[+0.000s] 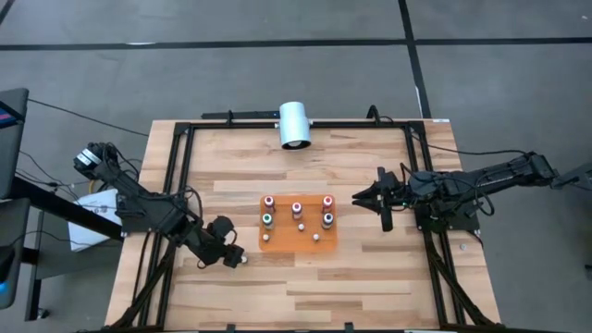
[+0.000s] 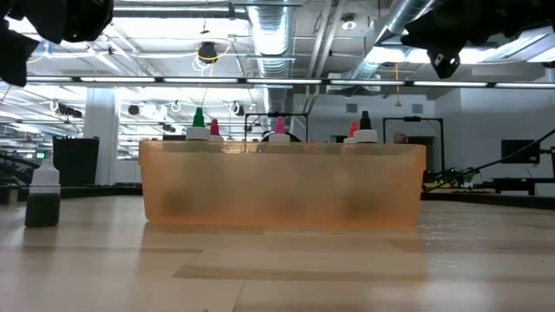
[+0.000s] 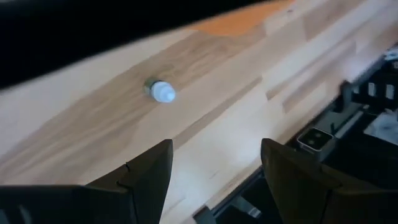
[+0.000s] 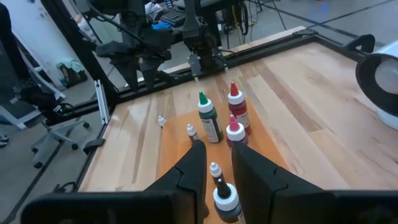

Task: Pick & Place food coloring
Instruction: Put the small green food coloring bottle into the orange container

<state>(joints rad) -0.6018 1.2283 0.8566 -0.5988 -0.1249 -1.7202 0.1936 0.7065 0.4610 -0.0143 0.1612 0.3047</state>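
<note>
Orange tray [image 2: 282,186] hides the food coloring [image 2: 279,128] bodies.

From my low view the orange tray [image 2: 282,186] wall hides the tray bottles' bodies, only tips [image 2: 199,119] showing; both arms are cropped at the top edge; the lone bottle [image 3: 160,91] reads blurred in the left wrist view.

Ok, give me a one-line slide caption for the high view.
Left gripper open beside a lone bottle on the table; right gripper waits beside the orange tray of bottles.
</note>
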